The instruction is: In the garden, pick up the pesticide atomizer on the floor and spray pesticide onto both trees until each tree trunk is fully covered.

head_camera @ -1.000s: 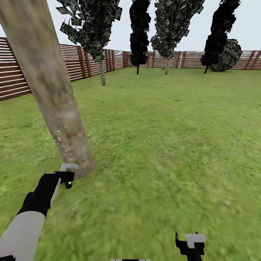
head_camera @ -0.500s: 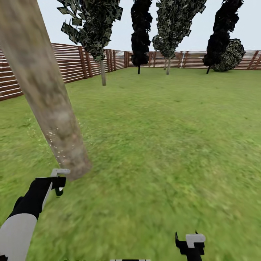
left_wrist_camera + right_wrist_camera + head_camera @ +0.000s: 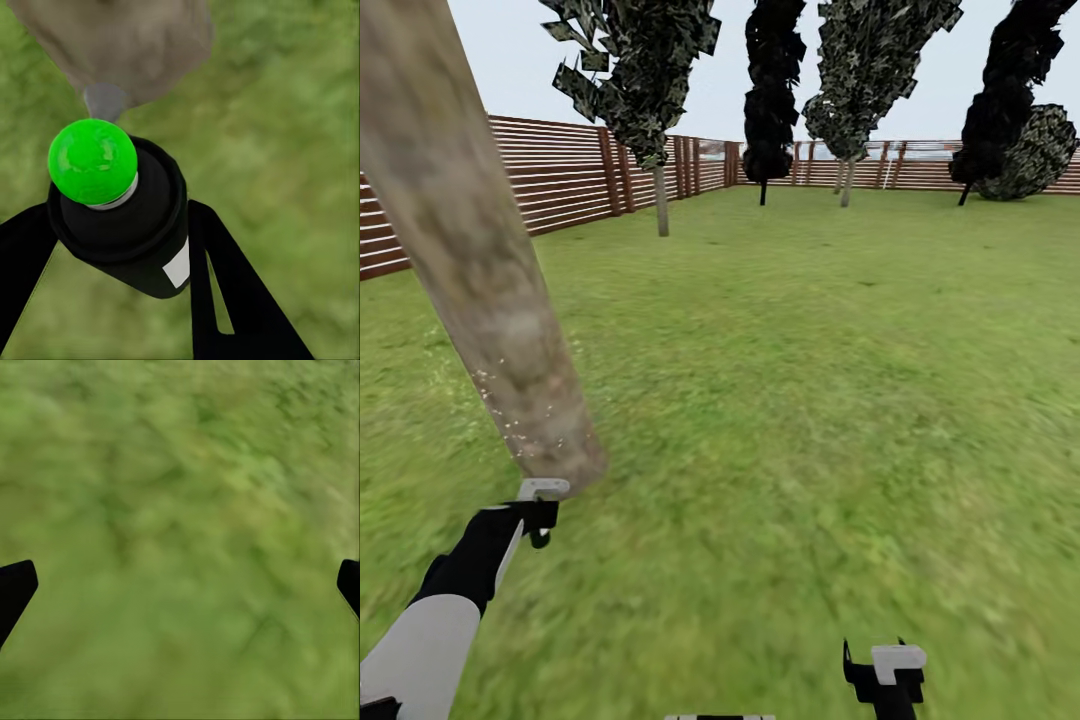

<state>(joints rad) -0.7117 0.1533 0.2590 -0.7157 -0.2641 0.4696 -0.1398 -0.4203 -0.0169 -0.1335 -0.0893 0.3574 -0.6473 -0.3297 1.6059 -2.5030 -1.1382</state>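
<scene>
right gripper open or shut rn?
Open. In the right wrist view the right gripper has its fingertips at opposite edges, only grass between.

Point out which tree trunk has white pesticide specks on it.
The thick leaning tree trunk right by the left pincer, with white specks on its lower part. The thin trunks by the fence show none.

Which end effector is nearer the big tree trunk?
Left. The left end effector sits right at the base of the tree trunk, holding the spray bottle; the right end effector hangs apart over grass.
</scene>
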